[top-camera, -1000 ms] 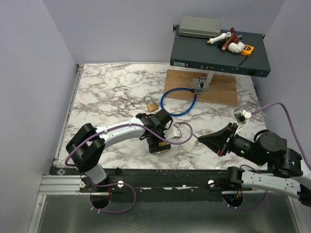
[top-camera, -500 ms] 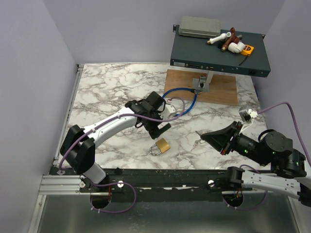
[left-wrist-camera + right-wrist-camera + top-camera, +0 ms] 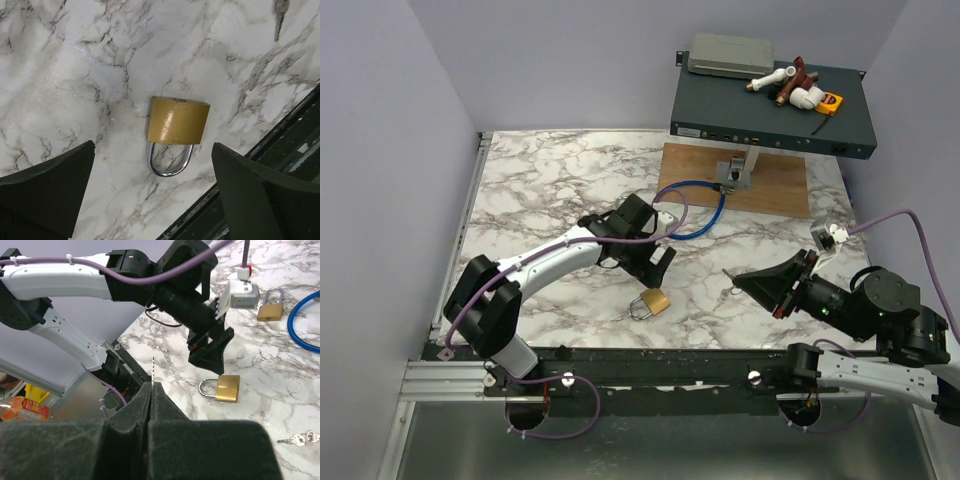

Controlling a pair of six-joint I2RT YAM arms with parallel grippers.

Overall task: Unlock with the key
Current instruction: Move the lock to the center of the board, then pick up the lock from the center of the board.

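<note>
A brass padlock [image 3: 653, 302] [image 3: 177, 121] [image 3: 227, 388] with a silver shackle lies flat on the marble table [image 3: 540, 190] near its front edge. Above and just behind it hangs my left gripper [image 3: 655, 263] [image 3: 155, 200], open, its dark fingers [image 3: 47, 192] wide on either side of the shackle and touching nothing. To the right, my right gripper [image 3: 730, 277] [image 3: 150, 390] is shut on the key [image 3: 152, 371], whose thin toothed blade sticks out past the fingertips towards the padlock, but high above it.
A second brass padlock [image 3: 270, 310] lies farther back beside a blue cable loop [image 3: 692, 208]. Spare keys [image 3: 300, 439] [image 3: 280, 15] rest on the marble. A wooden board [image 3: 770, 185] and a dark rack box [image 3: 770, 105] stand at the back right. A black rail [image 3: 650, 360] runs along the front.
My left gripper has stayed open, risen a little and drawn back from the front edge, leaving the padlock flat on the table. My right gripper has lifted slightly with the key.
</note>
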